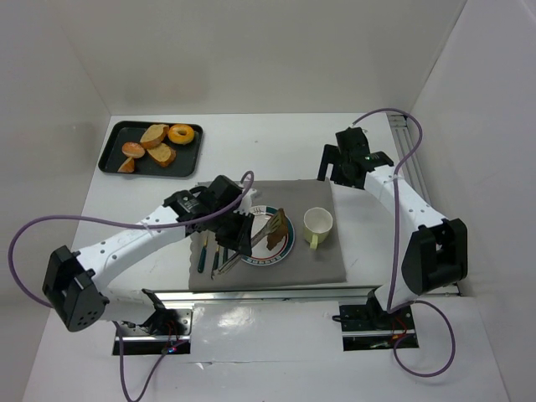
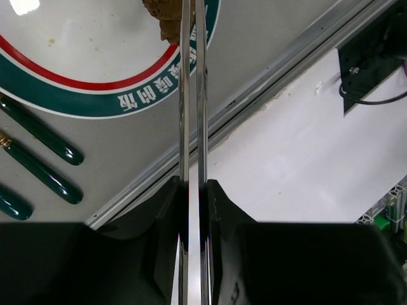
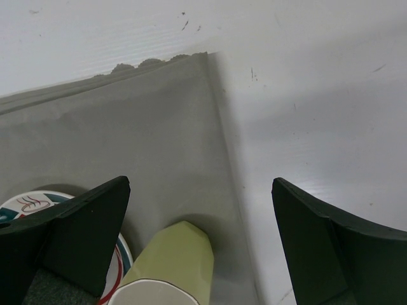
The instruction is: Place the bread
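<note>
My left gripper point(image 1: 237, 228) is shut on a pair of metal tongs point(image 1: 262, 232). The tongs' tips pinch a brown piece of bread point(image 1: 278, 226) over the right part of the round plate point(image 1: 261, 260) with a green and red rim. In the left wrist view the tongs point(image 2: 193, 95) run straight up from my gripper point(image 2: 194, 190) to the bread point(image 2: 166, 19) at the top edge, above the plate point(image 2: 63, 51). I cannot tell whether the bread touches the plate. My right gripper point(image 1: 339, 163) is open and empty at the mat's far right corner.
A black tray point(image 1: 113, 151) with several bread pieces stands at the back left. A pale green cup point(image 1: 317, 223) stands right of the plate on the grey mat point(image 1: 327, 268); it also shows in the right wrist view point(image 3: 172, 267). Green-handled cutlery point(image 1: 216, 255) lies left of the plate.
</note>
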### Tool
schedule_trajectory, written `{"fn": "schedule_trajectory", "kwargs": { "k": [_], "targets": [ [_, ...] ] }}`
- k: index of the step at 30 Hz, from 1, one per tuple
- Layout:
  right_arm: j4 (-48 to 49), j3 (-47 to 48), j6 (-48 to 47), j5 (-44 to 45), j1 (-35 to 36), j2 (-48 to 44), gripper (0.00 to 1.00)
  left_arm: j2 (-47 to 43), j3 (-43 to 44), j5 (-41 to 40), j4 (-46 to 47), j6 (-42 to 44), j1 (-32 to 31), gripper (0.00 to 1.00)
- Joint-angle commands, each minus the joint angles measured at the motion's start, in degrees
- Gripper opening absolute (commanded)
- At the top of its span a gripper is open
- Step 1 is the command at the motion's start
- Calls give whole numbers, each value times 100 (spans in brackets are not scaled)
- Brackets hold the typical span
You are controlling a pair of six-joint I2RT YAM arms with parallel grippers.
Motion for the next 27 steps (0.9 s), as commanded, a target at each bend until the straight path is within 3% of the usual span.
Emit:
{"fn": "schedule_trajectory", "kwargs": {
  "k": [1,6,10,14,19,26,27],
  "targets": [
    [206,10,47,84,18,-248,100,211,344,-86,89,-58,-37,31],
    [206,10,47,84,18,-195,100,326,642,-218,-184,135,-90,56],
    [206,10,47,84,18,-195,100,379,1116,-288,-483,205,-90,64],
    [206,10,47,84,18,-195,100,379,1653,-648,-992,311,-37,62],
    [206,10,47,15,18,-195,100,326,2031,-842,-1292,364,507,59],
    [259,-42,47,-109,18,-195,100,326,2339,-1088,-1407,242,1895,58],
    [320,-43,47,-109,18,-247,100,326,2287,-1088,-1180,137,2349,58]
  ]
}}
